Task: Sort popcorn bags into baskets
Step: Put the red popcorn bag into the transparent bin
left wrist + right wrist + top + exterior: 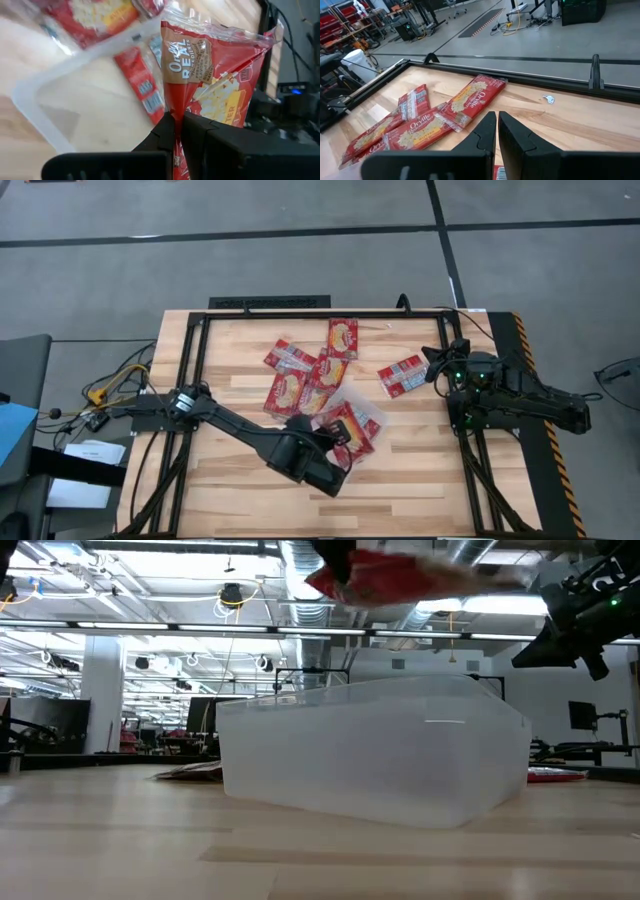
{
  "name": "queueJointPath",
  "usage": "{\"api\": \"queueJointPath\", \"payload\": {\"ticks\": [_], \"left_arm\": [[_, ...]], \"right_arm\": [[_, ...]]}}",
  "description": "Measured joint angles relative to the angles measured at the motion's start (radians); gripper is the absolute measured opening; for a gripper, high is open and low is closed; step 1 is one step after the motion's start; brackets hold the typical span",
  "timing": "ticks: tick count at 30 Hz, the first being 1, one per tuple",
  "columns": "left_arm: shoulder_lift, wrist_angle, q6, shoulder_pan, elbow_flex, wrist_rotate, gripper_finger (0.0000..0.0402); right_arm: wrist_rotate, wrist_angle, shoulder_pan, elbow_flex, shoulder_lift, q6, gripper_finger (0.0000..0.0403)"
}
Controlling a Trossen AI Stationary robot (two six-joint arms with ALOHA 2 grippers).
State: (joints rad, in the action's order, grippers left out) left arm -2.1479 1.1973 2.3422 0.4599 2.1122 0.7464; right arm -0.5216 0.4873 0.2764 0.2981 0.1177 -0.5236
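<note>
Left end effector [178,131], nearest the lens in the left wrist view: fingers pressed together on the lower edge of a red popcorn bag [215,80], which stands upright above them. High view: this end effector sits near desk centre, over the clear tray [372,412]; low view shows the held bag [385,578] raised well above the tray [370,750]. Tray rests on the wooden desk [240,480] w/ at least one bag inside [350,430]; exact count unclear through the plastic. Loose bags lie flat on the desk in a cluster just beyond the tray [300,380], approx. five, some overlapping, plus one near the far rail [342,337]. One further bag lies apart, toward the right arm [402,374]. Right end effector [497,131]: fingers nearly pressed together, a thin gap between them, nothing pinched; it hangs above the desk's right side, just beside that separate bag, well apart from the tray.
</note>
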Motion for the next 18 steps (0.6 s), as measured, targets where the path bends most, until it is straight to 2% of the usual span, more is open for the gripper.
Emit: {"api": "queueJointPath", "payload": {"ticks": [6,18], "left_arm": [[-0.004,0.015,0.002,-0.007,-0.039,-0.008,0.0000],[-0.090,0.000,0.003,-0.014,-0.042,-0.034,0.0000]], "right_arm": [[0.000,0.000,0.000,0.000,0.000,0.000,0.0047],[0.000,0.003,0.000,0.000,0.000,0.000,0.0047]]}}
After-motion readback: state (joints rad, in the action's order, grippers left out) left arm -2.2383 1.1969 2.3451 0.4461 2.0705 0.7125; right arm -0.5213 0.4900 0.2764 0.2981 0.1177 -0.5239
